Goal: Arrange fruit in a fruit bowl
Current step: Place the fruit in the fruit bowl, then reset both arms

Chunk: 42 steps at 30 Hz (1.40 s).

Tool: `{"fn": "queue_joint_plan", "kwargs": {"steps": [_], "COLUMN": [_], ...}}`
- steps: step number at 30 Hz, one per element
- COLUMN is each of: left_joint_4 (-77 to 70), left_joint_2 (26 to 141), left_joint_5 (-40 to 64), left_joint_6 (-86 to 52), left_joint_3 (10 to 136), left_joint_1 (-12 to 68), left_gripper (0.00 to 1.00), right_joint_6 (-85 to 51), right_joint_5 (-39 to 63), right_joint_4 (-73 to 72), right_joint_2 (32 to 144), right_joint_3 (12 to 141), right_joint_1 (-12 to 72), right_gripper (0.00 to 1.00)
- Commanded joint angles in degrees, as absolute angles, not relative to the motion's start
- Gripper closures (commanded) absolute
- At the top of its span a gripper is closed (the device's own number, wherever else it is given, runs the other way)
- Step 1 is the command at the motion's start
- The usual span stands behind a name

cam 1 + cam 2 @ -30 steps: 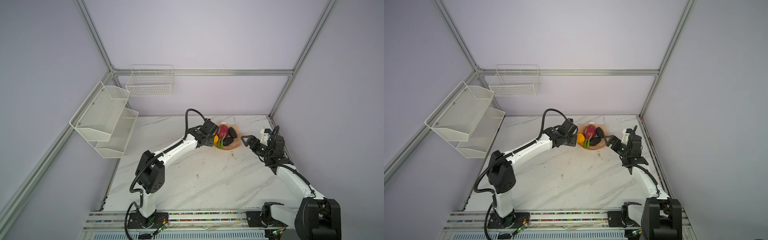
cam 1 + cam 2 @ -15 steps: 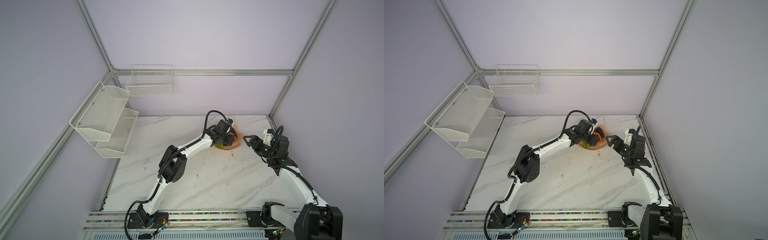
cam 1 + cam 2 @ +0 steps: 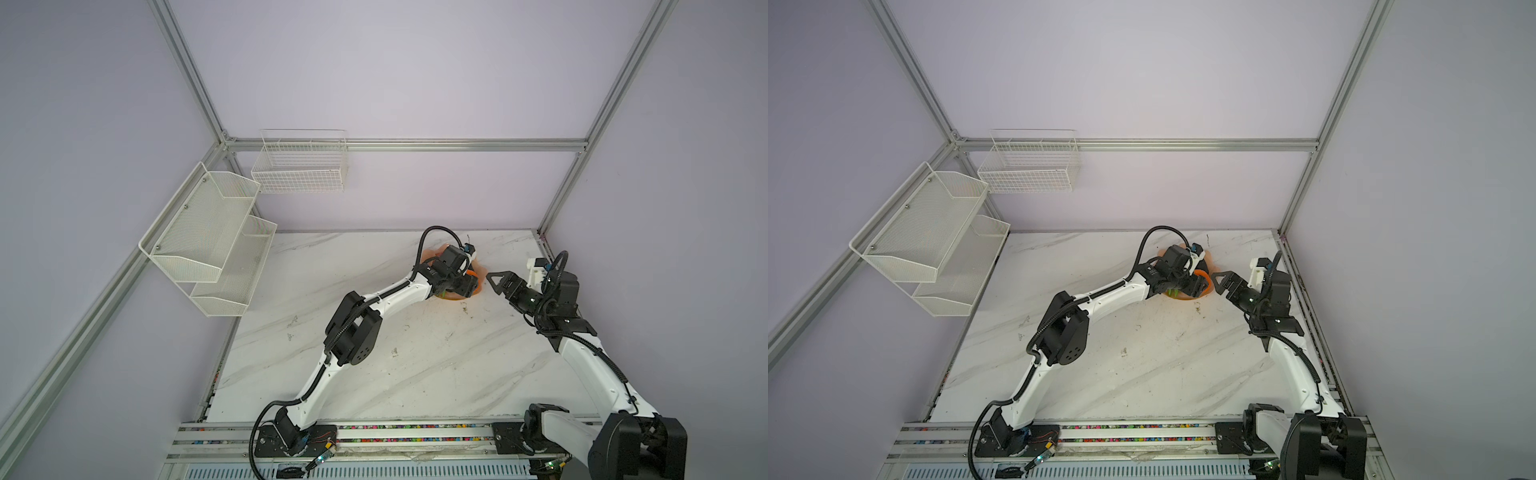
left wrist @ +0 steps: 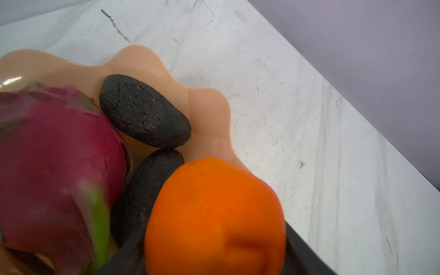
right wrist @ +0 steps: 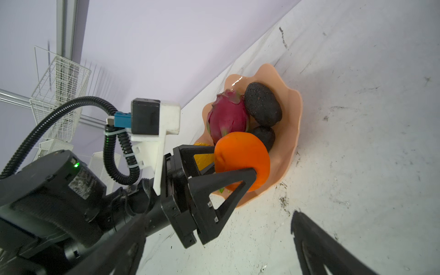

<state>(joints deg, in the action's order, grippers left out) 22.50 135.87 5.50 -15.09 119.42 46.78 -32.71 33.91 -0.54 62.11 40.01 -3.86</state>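
Note:
The peach fruit bowl (image 5: 292, 119) (image 4: 209, 107) stands at the back of the table, mostly under my left arm in both top views (image 3: 432, 251) (image 3: 1163, 251). In it lie a magenta dragon fruit (image 5: 227, 116) (image 4: 54, 154), two blackish ovals (image 5: 263, 104) (image 5: 265, 137) and a yellow pear (image 5: 202, 159), partly hidden behind a finger. My left gripper (image 5: 234, 160) (image 3: 467, 286) is opening around the round orange (image 5: 242, 154) (image 4: 214, 214), low over the bowl's near side. My right gripper (image 3: 494, 284) (image 3: 1218, 284) hovers open and empty just right of the bowl.
A white wire basket (image 3: 299, 166) hangs on the back wall and two mesh shelves (image 3: 208, 237) on the left wall. The bowl sits at the marble table's (image 3: 415, 353) back, a little right of centre, with the two grippers close together there.
My left arm has swung right from beside the bowl to over it, carrying the orange. The right gripper has drawn back slightly to the right and stayed open.

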Motion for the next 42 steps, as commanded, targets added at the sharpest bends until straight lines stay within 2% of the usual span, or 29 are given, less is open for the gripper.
{"fn": "queue_joint_plan", "kwargs": {"steps": [1, 13, 19, 21, 26, 34, 37, 42], "left_joint_4": [19.28, 18.88, 14.80, 13.64, 10.38, 11.69, 8.00, 6.65], "left_joint_2": [135.70, 132.58, 120.66, 115.51, 99.05, 79.05, 79.01, 85.64], "left_joint_5": [5.61, 5.26, -0.01, -1.97, -8.35, -17.59, -19.46, -32.05], "left_joint_6": [-13.56, -12.57, -7.92, -8.00, -10.77, -17.57, -17.58, -18.94], "left_joint_3": [125.07, 124.60, 117.73, 112.80, 93.43, 64.17, 57.85, 56.38], "left_joint_1": [46.79, 46.70, 45.96, 44.64, 37.71, 17.44, 12.51, 10.46], "left_gripper": [0.26, 0.17, 0.02, 0.00, 0.00, 0.00, 0.00, 0.00], "right_joint_6": [-32.09, -31.82, -31.47, -31.29, -32.97, -42.55, -44.36, -40.15], "right_joint_5": [34.01, 33.11, 33.21, 32.94, 29.05, 20.65, 16.18, 4.46], "right_joint_4": [0.34, 0.86, 0.28, 0.26, -1.24, -13.43, -20.45, -26.63], "right_joint_2": [61.26, 60.92, 62.40, 63.59, 66.61, 70.13, 71.32, 70.67], "right_joint_3": [40.87, 41.22, 42.02, 43.06, 46.09, 42.65, 39.18, 34.15], "right_joint_1": [-3.96, -4.01, -3.99, -3.97, -4.81, -7.38, -7.46, -7.41], "right_gripper": [0.03, 0.03, 0.02, 0.03, 0.03, 0.03, 0.03, 0.03]}}
